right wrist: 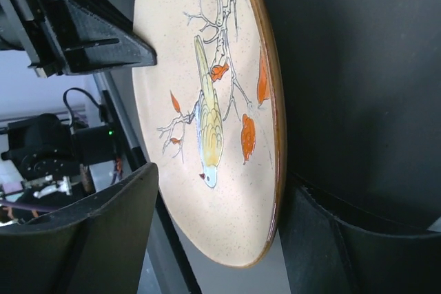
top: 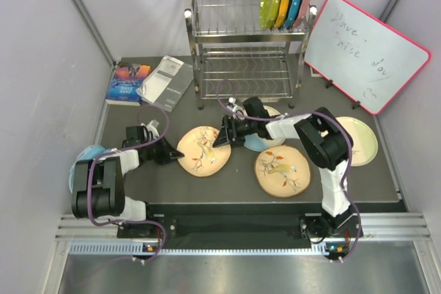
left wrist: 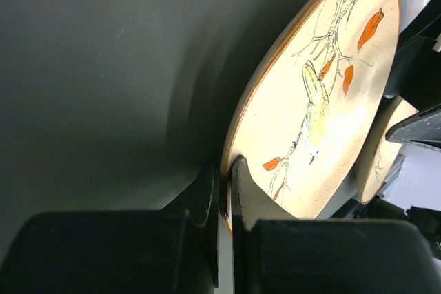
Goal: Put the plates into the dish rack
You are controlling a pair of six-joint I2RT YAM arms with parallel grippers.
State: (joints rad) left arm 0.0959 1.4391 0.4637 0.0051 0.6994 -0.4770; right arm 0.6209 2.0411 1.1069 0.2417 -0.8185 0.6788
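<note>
While our left claw (top: 172,152) pinches the rim of the tan plate (top: 203,151) before the dish rack (top: 241,67), our right claw (top: 220,140) straddles the opposite rim, wide open; we fear a one-sided lift lets it slip.

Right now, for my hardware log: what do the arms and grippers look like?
The left arm and right arm match: black joints, white links, a looping purple cable each. The left gripper and right gripper are matte black with wedge fingers.
</note>
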